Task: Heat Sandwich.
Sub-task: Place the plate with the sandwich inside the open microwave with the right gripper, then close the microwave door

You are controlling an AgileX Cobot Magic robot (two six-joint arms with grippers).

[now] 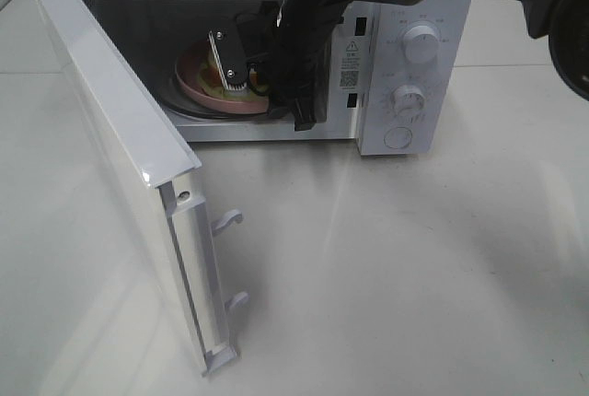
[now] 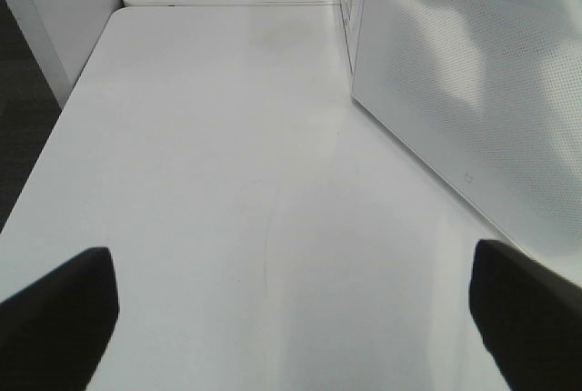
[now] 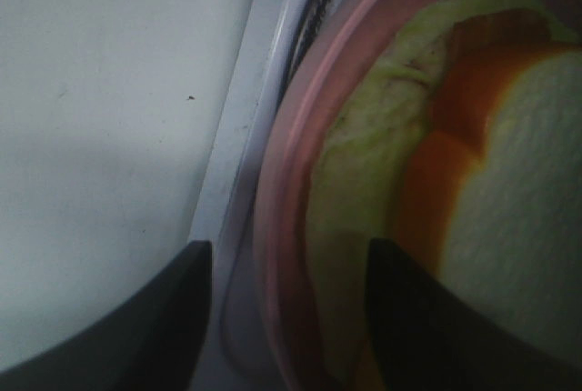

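The sandwich (image 3: pixel 373 136), yellow-green with orange filling, lies on a round pink plate (image 3: pixel 282 136) inside the open microwave (image 1: pixel 414 92). In the exterior high view the plate (image 1: pixel 195 87) sits on the turntable, and only a sliver of the sandwich (image 1: pixel 208 71) shows beside the arm. My right gripper (image 1: pixel 245 75) reaches into the cavity. In its wrist view the right gripper (image 3: pixel 286 250) stands open, astride the plate's rim, one finger outside it and one over the sandwich. My left gripper (image 2: pixel 291 318) hangs wide open and empty over the white table beside the microwave's side wall.
The microwave door (image 1: pixel 120 138) swings far out to the front left, its latch hooks (image 1: pixel 230 221) pointing right. Two dials (image 1: pixel 421 43) and a button sit on the panel at the right. A white table (image 1: pixel 414 267) spreads in front.
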